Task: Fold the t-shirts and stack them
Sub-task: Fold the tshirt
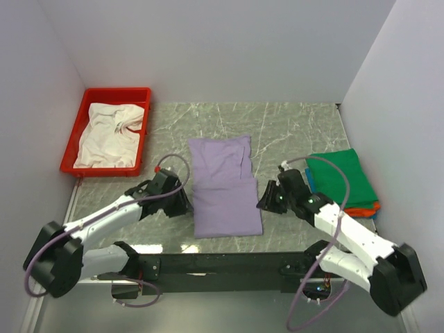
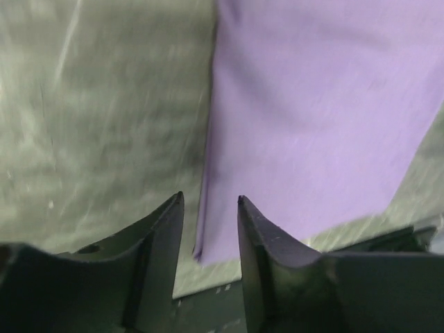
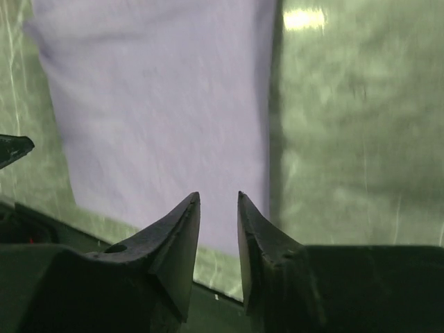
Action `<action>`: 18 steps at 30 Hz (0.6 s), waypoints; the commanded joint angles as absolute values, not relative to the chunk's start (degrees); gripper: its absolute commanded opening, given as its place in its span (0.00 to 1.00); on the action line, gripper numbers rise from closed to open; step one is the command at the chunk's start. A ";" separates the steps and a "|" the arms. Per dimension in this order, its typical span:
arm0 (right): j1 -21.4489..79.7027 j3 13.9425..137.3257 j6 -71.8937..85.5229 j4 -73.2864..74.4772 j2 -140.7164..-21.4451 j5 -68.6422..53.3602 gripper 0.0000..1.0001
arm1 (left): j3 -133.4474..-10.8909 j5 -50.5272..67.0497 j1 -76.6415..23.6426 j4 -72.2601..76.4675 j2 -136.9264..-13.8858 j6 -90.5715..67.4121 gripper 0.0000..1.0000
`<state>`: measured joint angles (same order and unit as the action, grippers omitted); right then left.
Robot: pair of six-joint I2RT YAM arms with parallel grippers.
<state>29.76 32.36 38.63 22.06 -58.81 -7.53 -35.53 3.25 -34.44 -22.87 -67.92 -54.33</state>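
Note:
A pale lavender t-shirt (image 1: 222,184) lies folded into a long rectangle in the middle of the table. My left gripper (image 1: 183,202) hovers at its left edge near the front corner. In the left wrist view the left gripper (image 2: 210,199) is open, with the lavender t-shirt (image 2: 312,104) lying below and nothing between the fingers. My right gripper (image 1: 266,198) sits at the shirt's right edge. The right wrist view shows the right gripper (image 3: 218,195) open and empty over the lavender t-shirt (image 3: 159,104). A white t-shirt (image 1: 111,132) lies crumpled in the tray. At the right, a folded green t-shirt (image 1: 342,177) tops a stack of orange (image 1: 362,209) and blue (image 1: 310,182) ones.
The red plastic tray (image 1: 116,92) stands at the back left. White walls close in the table on the left, back and right. The black mounting rail (image 1: 222,263) runs along the near edge between the arm bases.

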 commanded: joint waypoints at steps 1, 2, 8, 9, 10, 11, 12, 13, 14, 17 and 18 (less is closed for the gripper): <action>30.41 27.96 42.18 23.55 -51.87 -11.68 0.37 | -31.22 8.95 -34.89 -24.34 -61.55 -55.63 0.43; 30.50 26.99 42.54 23.82 -50.81 -12.99 0.37 | -30.24 9.40 -35.07 -24.35 -60.39 -56.68 0.45; 30.67 22.33 44.03 26.98 -45.71 -14.23 0.42 | -24.44 10.64 -39.80 -22.50 -55.46 -61.96 0.52; 30.67 20.85 44.38 26.55 -44.83 -15.63 0.44 | -24.09 10.37 -40.51 -22.33 -55.11 -62.66 0.52; 30.67 20.31 44.82 26.37 -44.48 -15.99 0.45 | -23.21 10.02 -42.00 -21.54 -55.11 -63.88 0.52; 30.67 19.78 45.09 26.37 -44.12 -16.17 0.45 | -22.77 9.93 -42.71 -21.01 -54.93 -64.42 0.52; 30.67 18.99 45.26 26.63 -43.69 -16.17 0.45 | -22.42 9.84 -43.24 -20.22 -55.19 -64.95 0.52; 30.67 18.64 45.35 26.72 -43.51 -16.00 0.46 | -21.54 9.84 -44.20 -19.52 -55.28 -66.00 0.52; 30.67 18.37 45.35 26.81 -43.42 -15.91 0.46 | -21.10 9.76 -44.73 -18.03 -55.46 -66.44 0.51; 30.76 16.97 45.79 26.02 -43.59 -16.61 0.47 | -19.87 8.62 -46.58 -16.35 -56.34 -68.64 0.51; 30.67 16.27 45.88 25.41 -43.94 -16.96 0.47 | -19.69 8.44 -47.02 -15.65 -56.86 -68.99 0.50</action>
<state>30.24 17.47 44.91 26.61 -44.27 -15.46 -20.40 9.17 -45.74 -20.10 -56.23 -65.80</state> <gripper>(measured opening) 0.464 0.508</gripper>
